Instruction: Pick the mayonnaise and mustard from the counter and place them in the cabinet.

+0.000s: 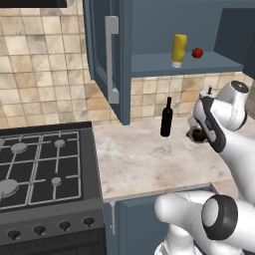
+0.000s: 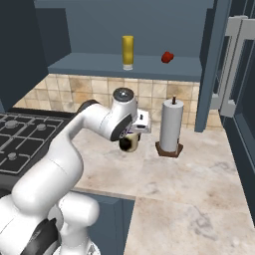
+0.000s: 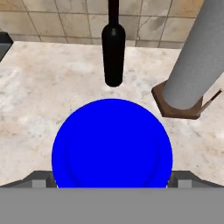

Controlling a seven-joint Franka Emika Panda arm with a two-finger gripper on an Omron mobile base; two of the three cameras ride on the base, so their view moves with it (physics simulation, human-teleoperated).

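The mayonnaise (image 3: 112,144) is seen from straight above as a big blue lid. My gripper (image 3: 112,183) is shut on it, one fingertip (image 3: 41,181) against each side of the lid. From the side, the jar (image 2: 130,144) hangs right under the hand (image 2: 133,124), low over the beige counter (image 2: 174,184). The jar (image 1: 199,134) also peeks out beside the wrist. The yellow mustard (image 1: 179,50) stands upright on the blue shelf of the open cabinet (image 1: 164,64), and is seen again as a yellow bottle (image 2: 128,52) on the shelf.
A tall dark wine bottle (image 1: 167,118) stands just behind the jar. A paper towel roll on a brown base (image 2: 170,128) is close to the jar's right. A small red tomato (image 2: 168,57) lies on the shelf. The cabinet door (image 1: 110,60) hangs open and the gas stove (image 1: 45,169) is at left.
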